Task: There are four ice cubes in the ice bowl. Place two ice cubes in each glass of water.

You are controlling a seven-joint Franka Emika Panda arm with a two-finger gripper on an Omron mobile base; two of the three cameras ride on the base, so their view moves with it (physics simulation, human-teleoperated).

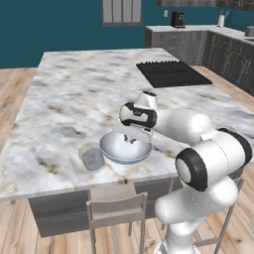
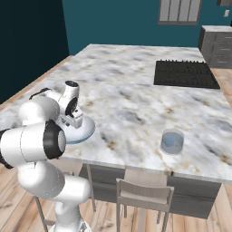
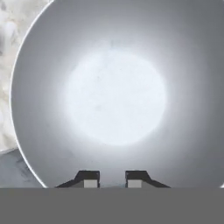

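The ice bowl, wide, shallow and pale blue-grey, sits near the counter's front edge; its rim also shows beside the arm. My gripper hangs just above its middle, pointing down. In the hand view the bowl's smooth inside lies right below my gripper. The two fingertips stand a narrow gap apart, and a thin pale sliver of an ice cube sits between them, mostly hidden. One glass of water stands just left of the bowl. The other glass stands far to the right.
A black cooktop is set into the marble counter farther back. Two stools stand under the front edge. My own arm covers the counter right of the bowl in the left base view.
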